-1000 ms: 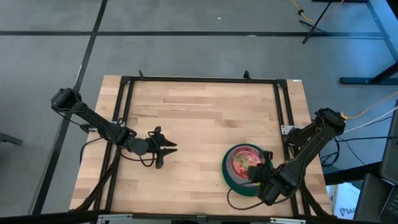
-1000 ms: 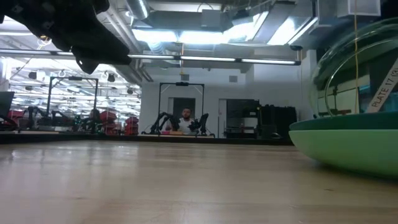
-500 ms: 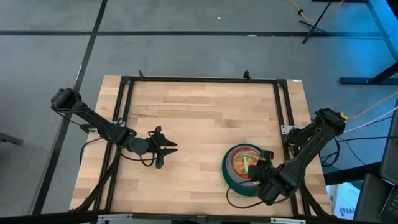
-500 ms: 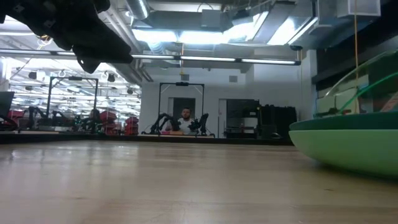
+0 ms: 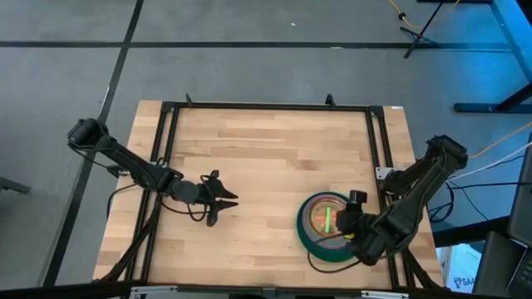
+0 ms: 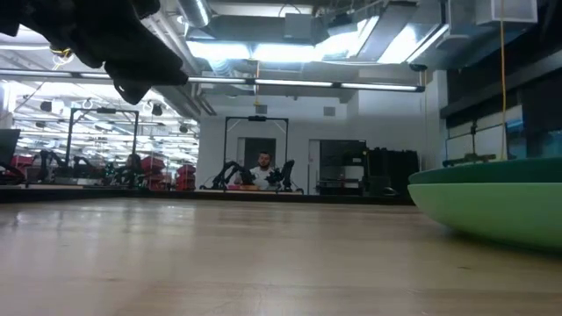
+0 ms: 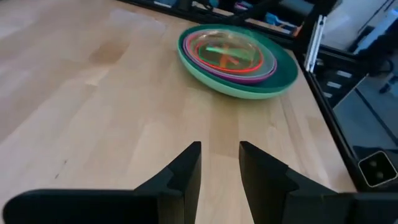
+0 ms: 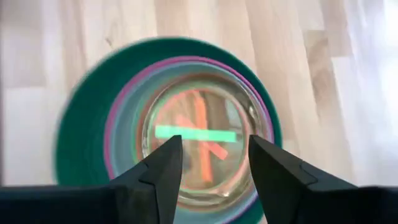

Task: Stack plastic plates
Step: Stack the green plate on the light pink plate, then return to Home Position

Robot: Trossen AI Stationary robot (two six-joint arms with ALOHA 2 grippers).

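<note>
One nested stack of plastic plates [image 5: 324, 228] sits on the wooden surface [image 5: 266, 158], toward its near right corner. Outermost: a large dark green plate [image 8: 81, 143]. Beneath it: a light green plate [image 7: 217, 84], seen as a pale rim from the side. Inside the dark green one: a magenta rim [image 8: 115, 124] and a grey-blue one within that. Topmost: a small clear plate [image 8: 205, 134], through which an orange cross and a bright green bar show. The inner plates sit off-centre in the dark green one.

Right pincer [image 5: 356, 218]: above the stack's right edge, pointing down over it, fingers spread apart with nothing between them; its own wrist view shows the two fingers [image 8: 158, 171] framing the top plate without touching it.

Left pincer [image 5: 218, 199]: over the surface's left middle, well apart from the stack, fingers parted a little, nothing held; its wrist view looks across bare wood to the stack.

Black metal frame [image 5: 170, 124]: runs around the surface's edges.

Far background, low view: a person [image 6: 262, 171] seated in the room beyond, between further dark robot arms [image 6: 230, 172].
</note>
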